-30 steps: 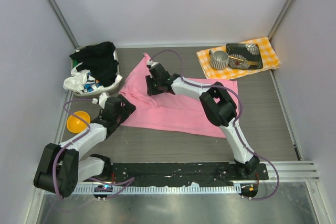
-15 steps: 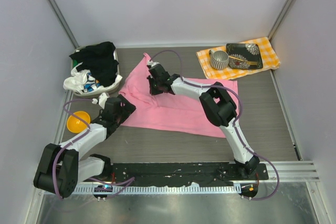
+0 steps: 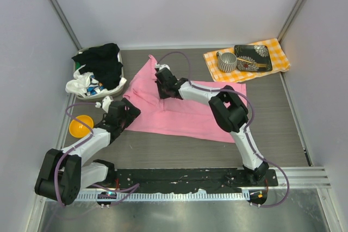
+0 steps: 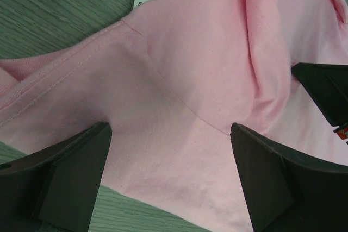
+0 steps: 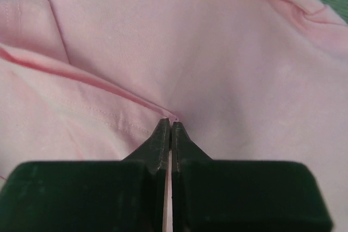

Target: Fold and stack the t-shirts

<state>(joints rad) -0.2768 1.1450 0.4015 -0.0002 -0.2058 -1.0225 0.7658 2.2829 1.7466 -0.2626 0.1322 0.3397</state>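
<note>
Right gripper (image 5: 170,125): fingers pressed together, pinching fold of pink t-shirt (image 3: 185,113) (spread on table (image 3: 272,118)); shifted slightly rightward since earlier frame. Left gripper (image 4: 169,129): fingers apart over t-shirt's left edge, position unchanged.

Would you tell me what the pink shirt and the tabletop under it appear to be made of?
Pink shirt: soft matte knit, likely cotton jersey; it creases and shows stitched seams. Tabletop: probably grey wood-grain laminate, judging by fine parallel streaks.
</note>
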